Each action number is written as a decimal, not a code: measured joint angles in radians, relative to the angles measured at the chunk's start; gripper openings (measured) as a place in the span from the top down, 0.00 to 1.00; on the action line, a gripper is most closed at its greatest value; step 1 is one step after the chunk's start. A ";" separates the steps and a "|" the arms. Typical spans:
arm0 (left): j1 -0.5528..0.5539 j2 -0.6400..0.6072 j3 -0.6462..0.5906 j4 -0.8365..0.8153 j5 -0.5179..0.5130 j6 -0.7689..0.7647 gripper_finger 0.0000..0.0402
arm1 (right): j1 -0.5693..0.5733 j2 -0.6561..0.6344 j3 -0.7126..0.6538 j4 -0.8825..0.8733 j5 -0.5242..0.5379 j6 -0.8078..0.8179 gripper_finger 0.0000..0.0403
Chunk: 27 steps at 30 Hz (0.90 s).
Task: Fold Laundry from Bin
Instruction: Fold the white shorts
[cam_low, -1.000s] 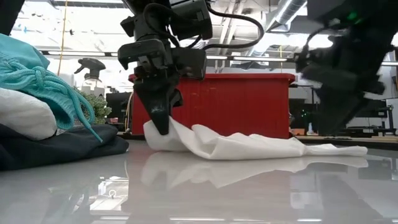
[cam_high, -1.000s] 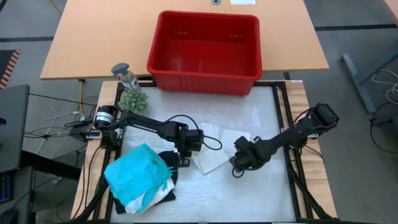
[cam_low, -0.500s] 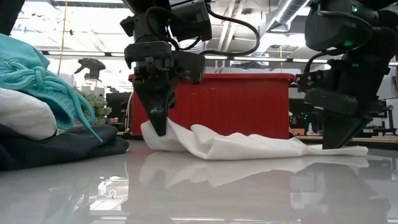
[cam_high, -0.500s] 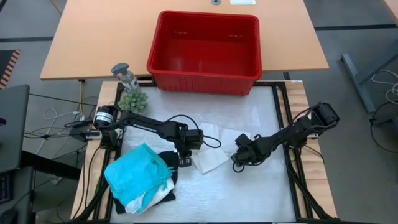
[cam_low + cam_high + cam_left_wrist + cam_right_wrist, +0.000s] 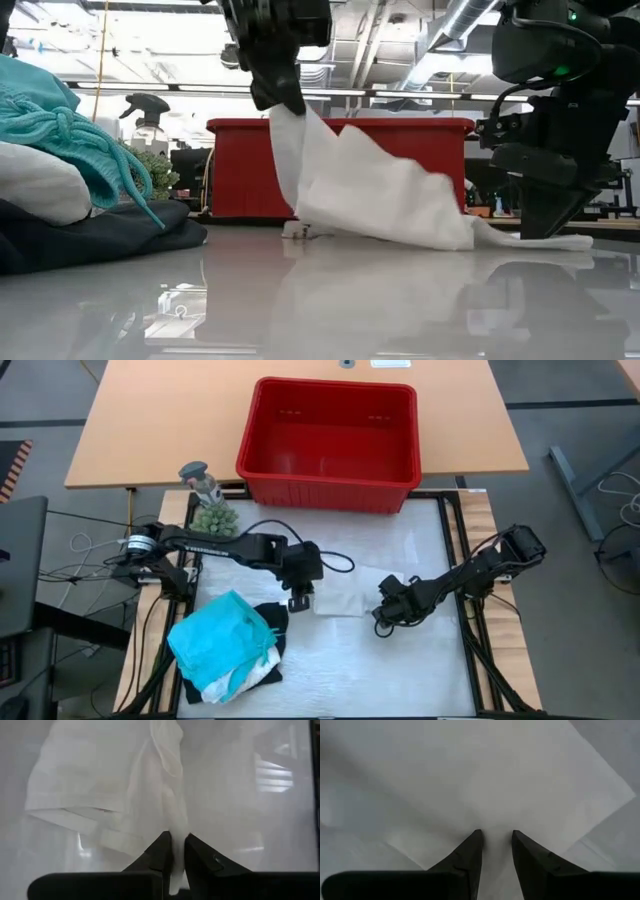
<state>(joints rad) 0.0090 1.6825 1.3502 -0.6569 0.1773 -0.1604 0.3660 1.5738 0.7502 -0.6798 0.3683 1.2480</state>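
Observation:
A white cloth lies mid-table, and my left gripper is shut on its left end, raised above the table in the low view. My right gripper stands at the cloth's right end, pointing down, its fingers a little apart. A pile of teal, white and black laundry lies at the near left. The red bin stands empty at the far edge. My left gripper pinches the cloth's left end between its two fingers, from above, pointing down. The end is lifted clear. The cloth hangs below it, slanting down to the right, with a lower fold and the right end on the table. My right gripper sets its two fingertips on the cloth's right end from above, a little apart. The cloth lies flat on the table there. Whether any cloth is pinched between the fingers, I cannot tell.
A small green plant and a spray bottle stand at the far left, beside the bin. The laundry pile fills the near left corner. Bare table shows toward the near edge and the right.
My left gripper has risen and gone a little toward the far edge, still shut, lifting the cloth's left end clear while the right end has stayed on the table. The cloth now slants from high to low. My right gripper first lowered slightly toward the table, then kept still.

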 joint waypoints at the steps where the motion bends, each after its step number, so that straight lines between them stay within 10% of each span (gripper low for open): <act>1: 0.000 0.000 0.000 -0.004 0.013 -0.004 0.92 | 0.000 0.000 0.000 0.000 0.000 0.000 0.67; 13: -0.009 0.138 -0.088 -0.085 0.223 0.199 0.72 | 0.000 0.001 0.000 0.000 -0.008 -0.003 0.67; 27: 0.094 0.119 -0.101 0.429 -0.067 0.237 0.63 | 0.002 0.001 -0.002 0.002 -0.032 0.000 0.67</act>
<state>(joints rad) 0.1029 1.8013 1.2489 -0.2280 0.1098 0.0770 0.3683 1.5749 0.7487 -0.6781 0.3363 1.2484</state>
